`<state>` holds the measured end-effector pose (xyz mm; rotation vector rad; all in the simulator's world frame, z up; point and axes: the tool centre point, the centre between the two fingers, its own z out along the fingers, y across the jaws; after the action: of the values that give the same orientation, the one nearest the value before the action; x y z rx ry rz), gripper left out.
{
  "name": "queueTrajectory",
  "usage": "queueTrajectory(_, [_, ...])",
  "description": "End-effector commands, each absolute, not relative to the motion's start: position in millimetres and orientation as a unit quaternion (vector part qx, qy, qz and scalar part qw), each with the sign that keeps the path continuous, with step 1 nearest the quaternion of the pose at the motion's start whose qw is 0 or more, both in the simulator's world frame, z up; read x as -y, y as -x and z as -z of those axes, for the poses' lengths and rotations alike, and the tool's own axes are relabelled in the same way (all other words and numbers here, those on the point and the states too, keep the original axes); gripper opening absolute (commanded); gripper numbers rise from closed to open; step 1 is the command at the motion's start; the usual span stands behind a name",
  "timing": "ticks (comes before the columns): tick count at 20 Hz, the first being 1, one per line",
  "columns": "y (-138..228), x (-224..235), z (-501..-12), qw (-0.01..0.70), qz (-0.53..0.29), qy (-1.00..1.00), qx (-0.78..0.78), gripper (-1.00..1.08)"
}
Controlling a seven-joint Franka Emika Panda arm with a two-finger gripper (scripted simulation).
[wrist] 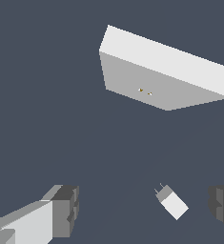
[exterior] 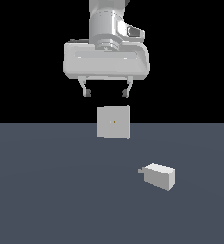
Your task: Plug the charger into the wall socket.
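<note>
Nothing done yet: charger (exterior: 159,175) loose on tabletop (exterior: 46,190), prongs unplugged, well apart from wall socket (exterior: 113,122). Gripper (exterior: 106,92) spread, empty, overhead. Grasp and insertion remaining.

One charger (exterior: 159,175) lies on the desk (exterior: 46,190), below the end effector (exterior: 107,92) and off to the exterior view's right. One wall socket (exterior: 113,122) stands upright beneath the end effector, with two tiny holes at its centre. One end effector, with two fingers (exterior: 86,90).
</note>
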<state>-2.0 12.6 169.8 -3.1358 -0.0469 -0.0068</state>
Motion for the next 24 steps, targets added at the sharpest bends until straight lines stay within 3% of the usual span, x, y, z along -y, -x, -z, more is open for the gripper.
queueTrajectory(1, [2.0, -12.6, -169.8, 0.003, 0.002, 1.000, 0.015, 1.00])
queueTrajectory(24, [48.3, 11.8, -132.4, 0.009, 0.022, 0.988, 0.153, 1.00])
